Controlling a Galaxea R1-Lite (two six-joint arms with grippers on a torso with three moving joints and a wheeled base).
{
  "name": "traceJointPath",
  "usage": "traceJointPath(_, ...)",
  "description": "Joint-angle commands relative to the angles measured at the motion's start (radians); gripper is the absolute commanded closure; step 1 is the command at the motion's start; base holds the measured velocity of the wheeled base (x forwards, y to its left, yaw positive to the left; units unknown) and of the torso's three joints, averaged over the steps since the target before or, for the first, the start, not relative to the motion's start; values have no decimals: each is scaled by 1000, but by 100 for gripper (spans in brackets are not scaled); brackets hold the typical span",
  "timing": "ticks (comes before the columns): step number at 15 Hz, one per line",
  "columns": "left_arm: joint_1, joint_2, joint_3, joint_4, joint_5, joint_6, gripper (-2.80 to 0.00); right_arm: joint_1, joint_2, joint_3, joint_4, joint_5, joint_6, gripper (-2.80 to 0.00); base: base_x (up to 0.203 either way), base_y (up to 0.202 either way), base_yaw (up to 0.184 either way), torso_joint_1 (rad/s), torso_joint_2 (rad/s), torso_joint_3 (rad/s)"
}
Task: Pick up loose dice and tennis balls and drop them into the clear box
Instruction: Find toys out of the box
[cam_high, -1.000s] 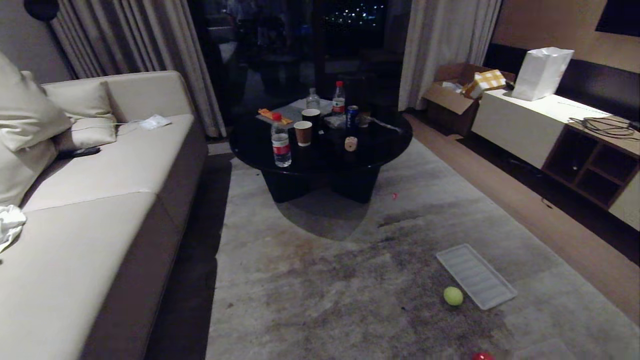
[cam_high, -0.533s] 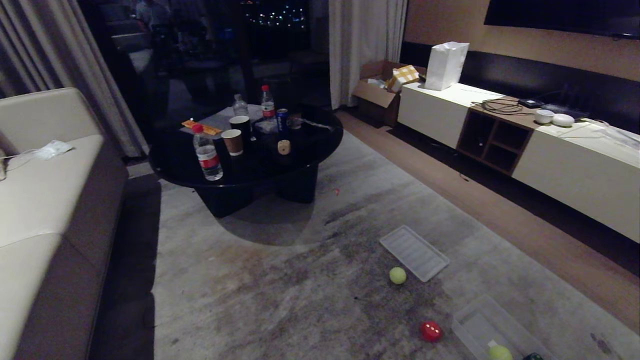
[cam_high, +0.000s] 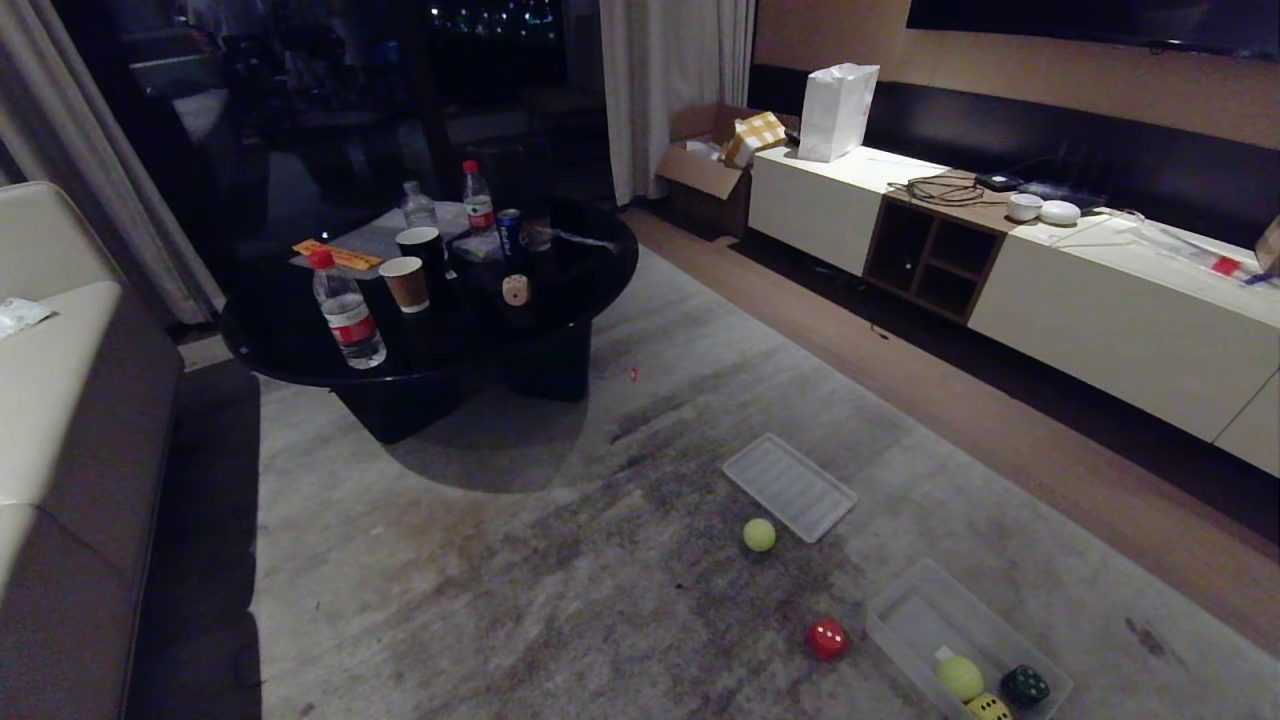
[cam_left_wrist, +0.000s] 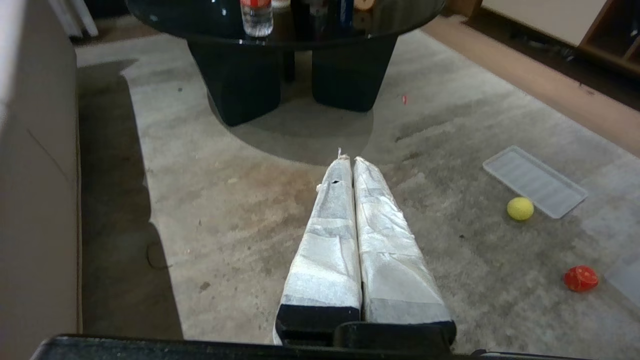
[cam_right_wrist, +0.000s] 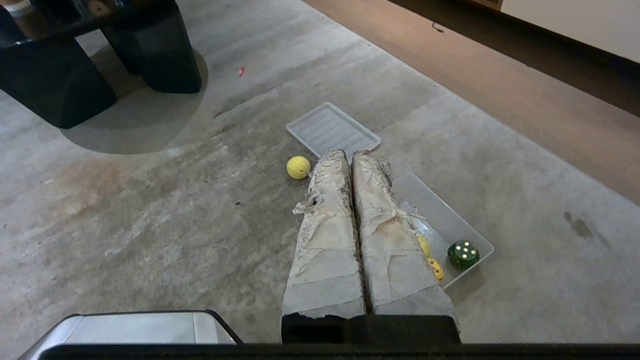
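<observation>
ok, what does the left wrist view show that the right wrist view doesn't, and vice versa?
Only left wrist: the shut left gripper, the red die with white pips on the grey rug, and the clear water bottle with a red label on the table.
Only right wrist: the shut right gripper, the dark green die with light pips inside the clear plastic box.
Both: the loose yellow-green tennis ball, the flat ribbed translucent lid beside it, and the round black coffee table.

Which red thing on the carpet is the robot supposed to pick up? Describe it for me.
Start at the round black coffee table and look down the grey carpet to the clear box. Just left of it, outside its wall, sits the red die: a rounded cube with white pips, unlike the plain yellow-green tennis ball beyond it.
</observation>
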Motion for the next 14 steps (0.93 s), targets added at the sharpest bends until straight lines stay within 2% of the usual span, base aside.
traceJointPath(1, 0, 2, 2, 0, 1, -1, 0, 0, 1, 0, 0, 0, 0, 0, 0, 0, 0, 7, 5, -188)
traceJointPath(14, 0, 2, 2, 0, 0, 0, 0, 0, 1, 1, 0, 0, 0, 0, 0, 0, 0, 1, 3, -200)
